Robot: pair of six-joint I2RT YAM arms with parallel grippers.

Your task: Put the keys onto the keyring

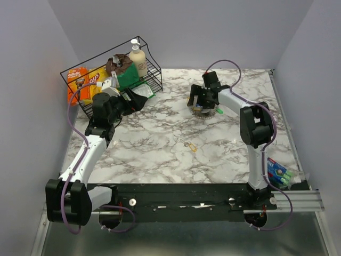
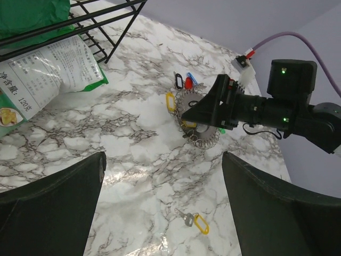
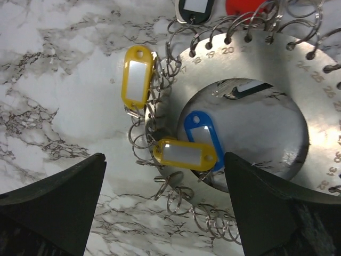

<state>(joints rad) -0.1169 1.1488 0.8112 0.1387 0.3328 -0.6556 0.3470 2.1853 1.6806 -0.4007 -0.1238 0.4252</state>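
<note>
The keyring is a flat silver numbered ring plate (image 3: 319, 122) with many small split rings round its rim; it also shows in the top view (image 1: 203, 110) and the left wrist view (image 2: 201, 140). Two yellow tags (image 3: 137, 74) (image 3: 185, 154) and a blue tag (image 3: 205, 128) hang on it. One loose silver key with a yellow tag (image 2: 193, 220) lies apart on the marble, mid-table (image 1: 190, 146). My right gripper (image 3: 164, 176) is open just above the plate's edge (image 1: 201, 104). My left gripper (image 2: 162, 170) is open and empty, high above the table (image 1: 134, 101).
A black wire basket (image 1: 144, 69) with a bottle and packets stands at the back left. A white printed packet (image 2: 42, 69) sticks out at its front. A coloured pack (image 1: 278, 172) sits by the right arm's base. Grey walls close three sides.
</note>
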